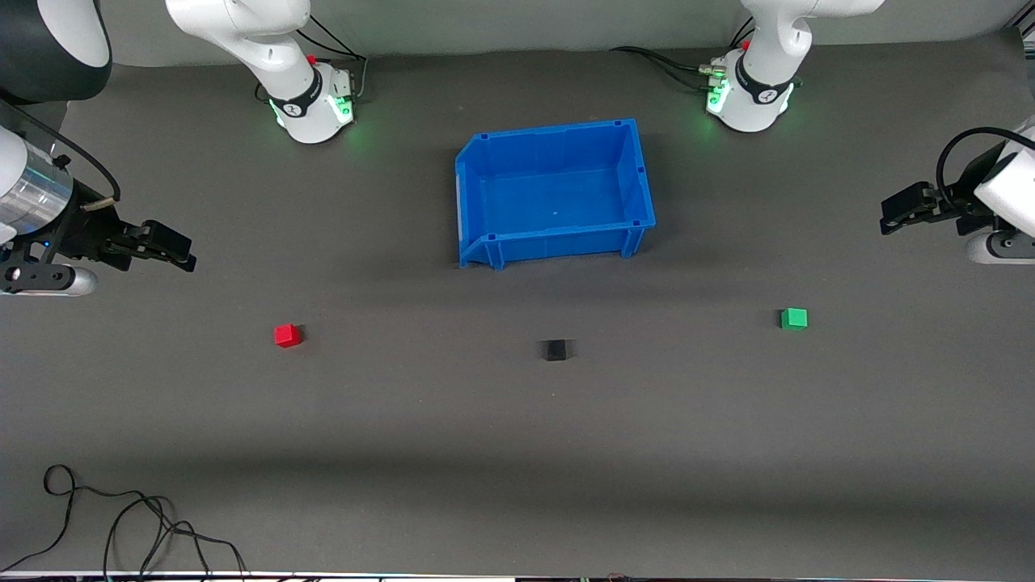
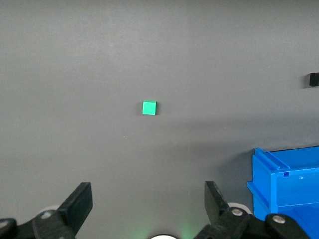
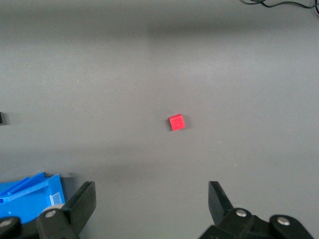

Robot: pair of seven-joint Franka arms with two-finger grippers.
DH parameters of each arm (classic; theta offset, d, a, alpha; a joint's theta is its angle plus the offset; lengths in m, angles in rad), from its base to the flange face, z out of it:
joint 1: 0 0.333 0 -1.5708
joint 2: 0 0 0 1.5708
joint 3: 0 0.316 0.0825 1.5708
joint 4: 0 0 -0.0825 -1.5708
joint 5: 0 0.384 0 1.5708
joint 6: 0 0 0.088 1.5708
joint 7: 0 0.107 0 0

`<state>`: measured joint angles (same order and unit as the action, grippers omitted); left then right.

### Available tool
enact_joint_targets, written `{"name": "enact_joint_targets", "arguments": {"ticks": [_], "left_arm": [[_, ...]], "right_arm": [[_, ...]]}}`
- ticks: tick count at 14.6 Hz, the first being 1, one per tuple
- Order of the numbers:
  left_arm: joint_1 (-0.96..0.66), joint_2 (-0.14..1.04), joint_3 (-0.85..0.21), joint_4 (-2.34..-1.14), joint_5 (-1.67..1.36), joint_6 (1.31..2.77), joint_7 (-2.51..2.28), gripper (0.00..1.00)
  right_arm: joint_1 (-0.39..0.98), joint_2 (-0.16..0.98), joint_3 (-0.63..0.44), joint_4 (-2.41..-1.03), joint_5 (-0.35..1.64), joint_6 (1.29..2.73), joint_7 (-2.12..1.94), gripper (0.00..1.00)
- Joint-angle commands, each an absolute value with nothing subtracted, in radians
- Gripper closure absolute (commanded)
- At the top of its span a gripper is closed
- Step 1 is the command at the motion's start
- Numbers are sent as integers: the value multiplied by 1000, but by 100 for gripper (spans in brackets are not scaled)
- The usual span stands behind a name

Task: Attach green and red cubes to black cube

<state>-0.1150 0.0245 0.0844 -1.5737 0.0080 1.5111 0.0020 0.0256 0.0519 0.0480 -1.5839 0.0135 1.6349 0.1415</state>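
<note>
The black cube [image 1: 555, 349] sits on the grey mat, nearer the front camera than the blue bin. The red cube [image 1: 287, 335] lies toward the right arm's end of the table; it also shows in the right wrist view [image 3: 176, 122]. The green cube [image 1: 794, 318] lies toward the left arm's end; it also shows in the left wrist view [image 2: 149, 108]. The black cube shows at the edge of the left wrist view [image 2: 313, 79]. My right gripper [image 1: 174, 249] is open and empty, up over the mat's edge. My left gripper [image 1: 897, 212] is open and empty over its own end.
An empty blue bin [image 1: 485, 198] stands mid-table between the arm bases. A black cable [image 1: 129, 525] lies at the mat's near corner, toward the right arm's end. Both arm bases [image 1: 311, 101] stand along the table's edge farthest from the front camera.
</note>
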Motion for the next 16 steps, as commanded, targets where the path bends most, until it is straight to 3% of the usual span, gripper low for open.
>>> {"name": "enact_joint_targets", "arguments": {"ticks": [1, 8, 16], "left_arm": [[-129, 29, 92, -1551, 15, 1489, -9, 0], [-123, 31, 92, -1554, 14, 1485, -102, 0], [-72, 61, 101, -1552, -34, 1511, -803, 0]], "right_arm": [[40, 41, 41, -1595, -5, 1643, 155, 0], [38, 48, 41, -1589, -6, 1643, 146, 0], [26, 92, 32, -1601, -6, 1657, 106, 0]]}}
